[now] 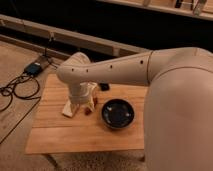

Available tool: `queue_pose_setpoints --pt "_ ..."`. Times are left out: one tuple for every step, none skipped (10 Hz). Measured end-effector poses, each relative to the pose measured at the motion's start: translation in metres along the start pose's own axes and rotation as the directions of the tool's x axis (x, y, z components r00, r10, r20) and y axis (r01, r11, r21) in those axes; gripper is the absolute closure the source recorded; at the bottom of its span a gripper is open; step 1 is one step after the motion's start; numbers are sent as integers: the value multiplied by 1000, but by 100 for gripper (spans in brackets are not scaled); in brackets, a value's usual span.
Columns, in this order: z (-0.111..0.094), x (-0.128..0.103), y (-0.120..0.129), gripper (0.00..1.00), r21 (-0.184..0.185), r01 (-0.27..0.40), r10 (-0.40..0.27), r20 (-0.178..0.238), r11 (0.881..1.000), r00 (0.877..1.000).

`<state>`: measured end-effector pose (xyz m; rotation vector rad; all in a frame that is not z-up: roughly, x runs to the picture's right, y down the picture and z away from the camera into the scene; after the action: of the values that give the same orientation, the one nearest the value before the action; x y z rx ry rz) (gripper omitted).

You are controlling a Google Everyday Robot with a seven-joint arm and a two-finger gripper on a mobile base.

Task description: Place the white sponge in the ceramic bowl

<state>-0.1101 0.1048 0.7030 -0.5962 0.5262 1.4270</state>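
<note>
- Dim room with a speckled floor (12, 135); a long pale ledge (75, 40) runs across the dark background from the left edge towards the middle.
- On the floor at the left lie looping black cables (15, 92). A small blue box (35, 68) sits among them, off the far left corner of the table.
- A low wooden table (65, 137) of light planks fills the middle of the view.
- The robot's thick white arm (120, 70) stretches in from the right and covers the table's right end. It bends at a rounded elbow above the table's left part and points straight down from there.
- The gripper (82, 105) is at the lower end of that downward piece, well above the table top, left of the middle. The wrist hides it from above, so I cannot tell whether it pinches anything, but it is partly open.
- The pale piece at the gripper's left side, sticking out from under the wrist, is part of the gripper. It is a small, plain, pale cream block with straight edges. The white sponge itself I cannot make out.
- A small spot of red and yellow (90, 106) shows just right of the gripper; what it is cannot be made out.
- The bowl (106, 114) stands on the table to the right of the gripper. It is round, shallow and glossy, dark blue-black with a thick rim.
- A small dark thing (103, 86) lies near the table's far edge, behind the bowl and just right of the arm's downward piece.
</note>
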Motion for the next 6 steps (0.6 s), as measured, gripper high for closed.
queue_pose_setpoints --pt "0 0 0 35 0 0 0 0 1000 1000" --pt "0 0 0 35 0 0 0 0 1000 1000" --pt "0 0 0 35 1 1 -1 0 1000 1000" --pt "1 0 0 35 4 3 -3 2 1000 1000" --pt "3 -3 -1 35 20 -8 8 19 1000 1000" --pt "9 -10 4 35 36 -24 22 51 999 998"
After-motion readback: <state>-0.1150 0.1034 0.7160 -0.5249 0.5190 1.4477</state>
